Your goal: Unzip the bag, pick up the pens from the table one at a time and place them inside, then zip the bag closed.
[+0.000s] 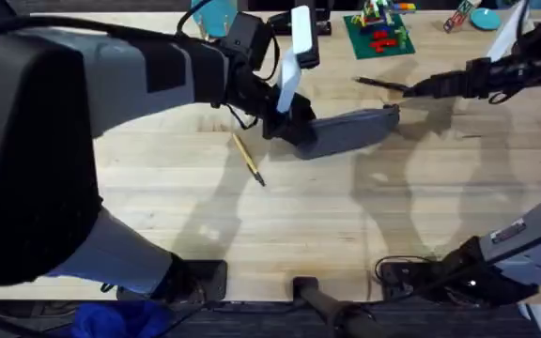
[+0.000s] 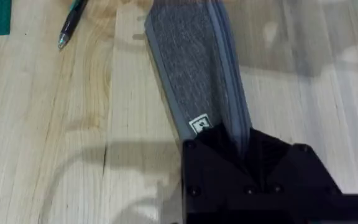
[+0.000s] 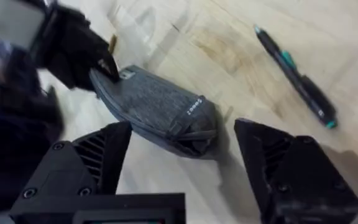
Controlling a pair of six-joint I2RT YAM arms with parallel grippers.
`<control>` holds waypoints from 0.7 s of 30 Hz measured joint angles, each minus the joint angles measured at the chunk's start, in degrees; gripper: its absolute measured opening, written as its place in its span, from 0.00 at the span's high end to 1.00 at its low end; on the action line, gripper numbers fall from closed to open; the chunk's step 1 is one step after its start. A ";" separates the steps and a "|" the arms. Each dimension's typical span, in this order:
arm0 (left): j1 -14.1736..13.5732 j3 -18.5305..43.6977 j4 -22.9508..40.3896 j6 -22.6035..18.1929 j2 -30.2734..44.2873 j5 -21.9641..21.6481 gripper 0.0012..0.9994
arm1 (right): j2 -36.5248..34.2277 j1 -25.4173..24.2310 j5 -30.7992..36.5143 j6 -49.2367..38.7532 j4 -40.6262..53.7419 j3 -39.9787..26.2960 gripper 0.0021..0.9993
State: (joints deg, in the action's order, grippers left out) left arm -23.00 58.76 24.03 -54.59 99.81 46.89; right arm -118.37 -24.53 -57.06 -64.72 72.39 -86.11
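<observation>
Bag clamped at one end by left gripper; right gripper held wide at other end. Black pen just beyond bag, yellow pen beside it.

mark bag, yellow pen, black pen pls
bag (image 1: pixel 350 130), overhead view, middle of its grey side.
yellow pen (image 1: pixel 248 158), overhead view, mid-barrel.
black pen (image 3: pixel 296 76), right wrist view, mid-barrel.

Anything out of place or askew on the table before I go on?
Nothing stands out. The bag is held up off the table, zipped, its end clamped by the left gripper; the right gripper hangs open at its other end. Both pens lie loose beside it.
</observation>
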 joint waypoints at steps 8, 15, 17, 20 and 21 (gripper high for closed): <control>0.00 0.00 0.04 0.00 0.00 0.00 0.96 | 0.00 0.00 0.00 20.45 0.03 0.00 0.00; 0.00 0.00 0.04 0.00 0.00 0.00 0.96 | 0.00 0.00 -0.02 31.28 0.07 0.00 0.00; 0.00 0.00 0.04 0.00 0.00 0.00 0.96 | 0.00 0.00 -0.02 32.61 0.10 0.00 0.00; 0.00 0.00 0.04 0.00 0.00 0.00 0.96 | 0.00 0.01 0.00 33.83 0.12 0.00 0.00; 0.00 0.00 0.04 0.00 0.00 0.00 0.96 | 0.00 0.10 0.00 34.05 0.10 0.00 0.00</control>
State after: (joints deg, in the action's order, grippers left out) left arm -23.00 58.76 24.08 -54.59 99.81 46.89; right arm -118.37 -24.43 -57.06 -30.67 72.49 -86.11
